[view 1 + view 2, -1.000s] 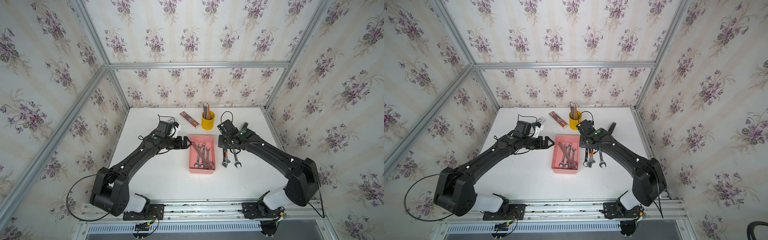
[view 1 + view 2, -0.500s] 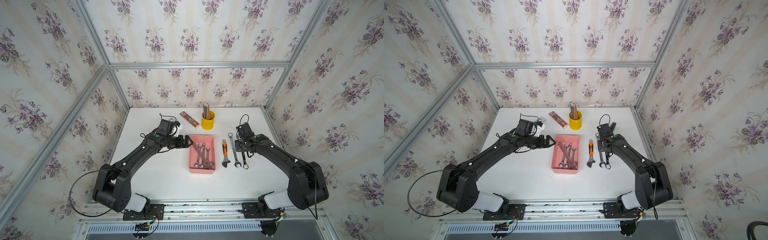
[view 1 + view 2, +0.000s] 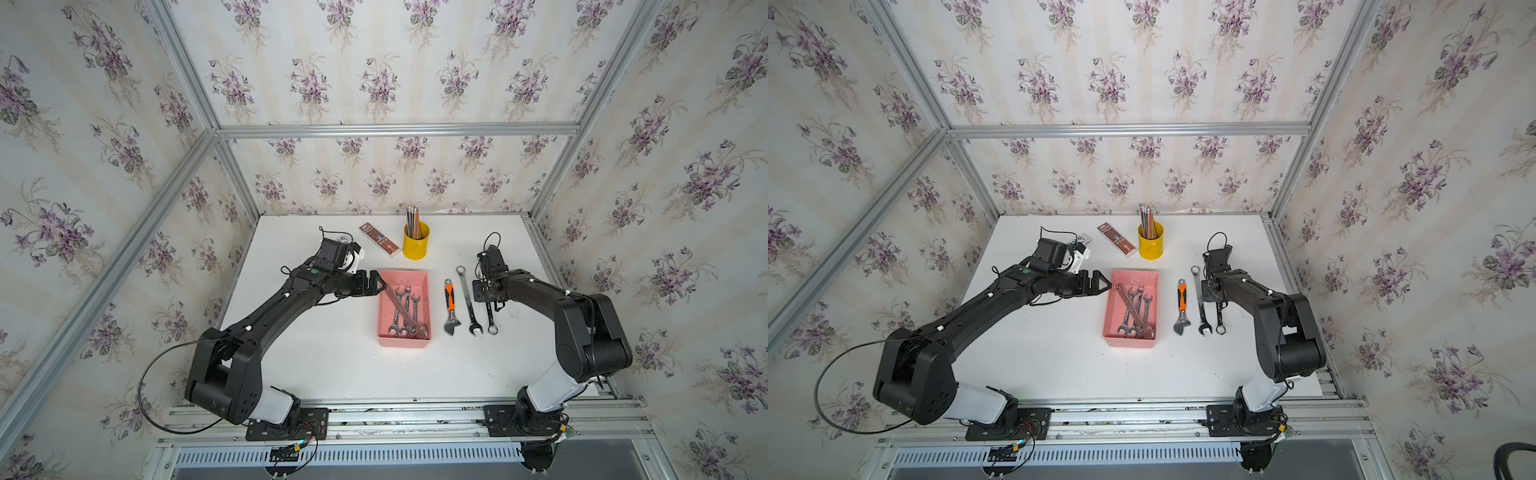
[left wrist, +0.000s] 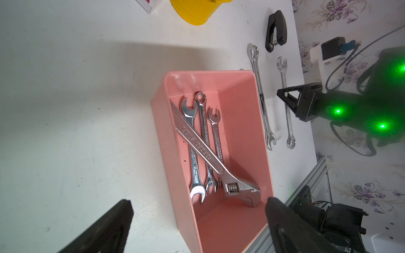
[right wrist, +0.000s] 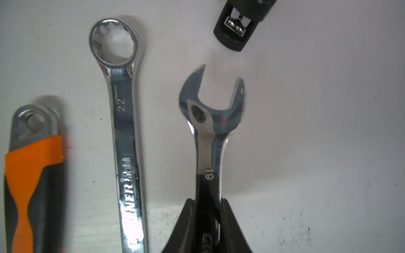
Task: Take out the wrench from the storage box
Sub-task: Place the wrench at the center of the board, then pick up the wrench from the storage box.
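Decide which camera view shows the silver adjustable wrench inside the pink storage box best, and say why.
The left wrist view: the adjustable wrench lies large and sharp, diagonal across three smaller wrenches in the storage box, its FORGED STEEL stamp readable. Both top views show it small, without detail. The right wrist view misses it.

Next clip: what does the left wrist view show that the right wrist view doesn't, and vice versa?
Left wrist only: the pink storage box, where an adjustable wrench lies across three smaller wrenches, plus the yellow cup. Right wrist only: the orange-handled wrench and the stamped sizes. Both: the right pincer shut on the 19 wrench, the 22 wrench beside it, the black stapler.
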You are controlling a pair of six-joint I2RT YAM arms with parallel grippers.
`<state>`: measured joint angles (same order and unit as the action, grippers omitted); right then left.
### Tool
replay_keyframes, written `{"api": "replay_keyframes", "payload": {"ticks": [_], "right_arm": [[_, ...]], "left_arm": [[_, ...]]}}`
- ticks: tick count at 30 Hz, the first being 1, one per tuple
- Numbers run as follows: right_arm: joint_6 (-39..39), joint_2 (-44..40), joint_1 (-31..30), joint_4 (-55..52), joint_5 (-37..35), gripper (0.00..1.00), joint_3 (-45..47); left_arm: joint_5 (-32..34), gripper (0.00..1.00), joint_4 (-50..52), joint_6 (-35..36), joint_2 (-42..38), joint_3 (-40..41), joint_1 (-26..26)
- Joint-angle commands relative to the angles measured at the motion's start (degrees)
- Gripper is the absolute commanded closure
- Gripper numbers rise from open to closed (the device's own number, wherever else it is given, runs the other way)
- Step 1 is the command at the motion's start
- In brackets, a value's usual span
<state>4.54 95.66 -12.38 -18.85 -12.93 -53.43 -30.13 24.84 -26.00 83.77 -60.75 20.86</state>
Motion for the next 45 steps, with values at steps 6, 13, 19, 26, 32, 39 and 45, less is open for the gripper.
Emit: {"api": "replay_keyframes", "payload": {"ticks": [6,13,19,26,32,39,45], "right_arm": [[-1.33,2.35,1.0,3.34,-0.92,0.99,0.43],[-1.24,4.05,1.27,5.05,-0.55,0.94,0.98],[-1.05,4.75,1.48,4.53,-0.69,0.78,0.79],[-1.16,3.7,1.57,2.98,-0.46,0.64,-0.39],[-0.61,-0.37,1.36,-0.4,2.11,0.61,-2.74],[3.34,-6.6,-3.48,-6.55,8.76,0.54,-7.93],[11.42,-8.59,-13.48,-8.48,15.25,0.5,-11.79]], "left_arm": [[-0.25,0.01,-0.32,0.32,0.51,-0.48,0.04],[-0.54,0.01,-0.49,0.42,0.96,-0.95,-0.03],[-0.54,0.01,-0.49,0.42,0.98,-0.95,-0.03],[-0.57,0.01,-0.14,0.55,1.14,-1.41,-0.08],[-0.54,0.01,0.56,1.03,0.97,-1.96,-0.03],[-0.54,0.01,0.81,1.19,1.13,-2.51,-0.03],[-0.63,0.01,1.17,1.69,1.22,-2.82,-0.12]]}}
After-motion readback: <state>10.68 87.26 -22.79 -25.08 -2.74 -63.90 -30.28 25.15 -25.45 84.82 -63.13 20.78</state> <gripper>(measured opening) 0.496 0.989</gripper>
